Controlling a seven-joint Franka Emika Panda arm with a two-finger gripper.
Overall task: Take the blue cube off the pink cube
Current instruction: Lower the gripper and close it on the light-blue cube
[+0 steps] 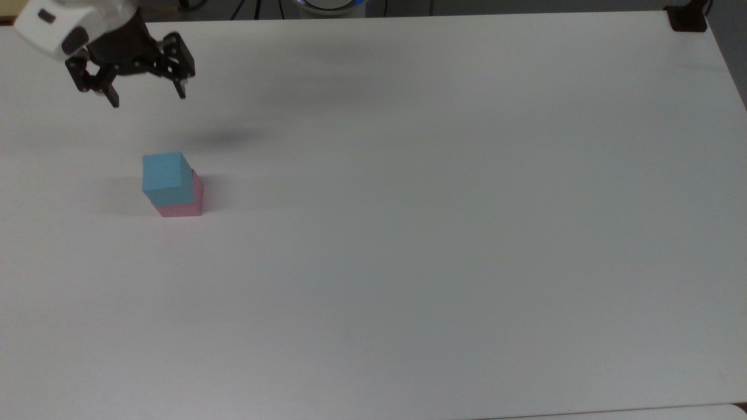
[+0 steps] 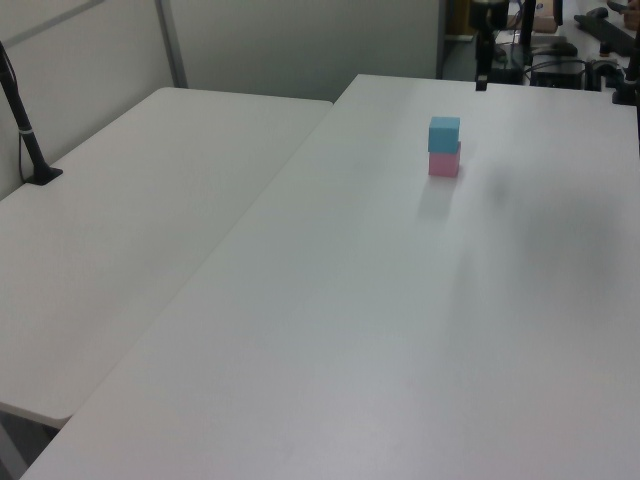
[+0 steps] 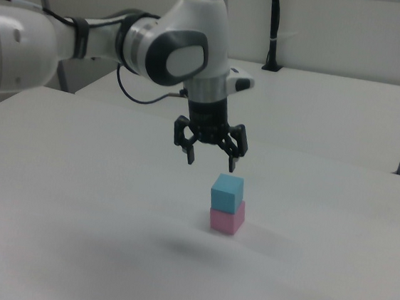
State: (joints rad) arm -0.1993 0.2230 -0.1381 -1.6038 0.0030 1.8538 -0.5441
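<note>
The blue cube (image 1: pixel 166 175) sits on top of the pink cube (image 1: pixel 188 204), slightly offset, at the top view's left on the white table (image 1: pixel 408 233). The same stack stands in the left view, blue cube (image 2: pixel 444 134) over pink cube (image 2: pixel 444 165), and in the right view, blue cube (image 3: pixel 226 191) over pink cube (image 3: pixel 226 221). My gripper (image 1: pixel 149 99) is open and holds nothing. It hangs in the air above the stack, a little to the right view's left of it, gripper (image 3: pixel 211 163) with fingers pointing down.
A black clamp (image 1: pixel 687 17) sits at the table's far right corner in the top view. A second white table (image 2: pixel 150 200) adjoins in the left view, with a black post (image 2: pixel 25 130) on it. The white arm (image 3: pixel 90 38) reaches in from the right view's left.
</note>
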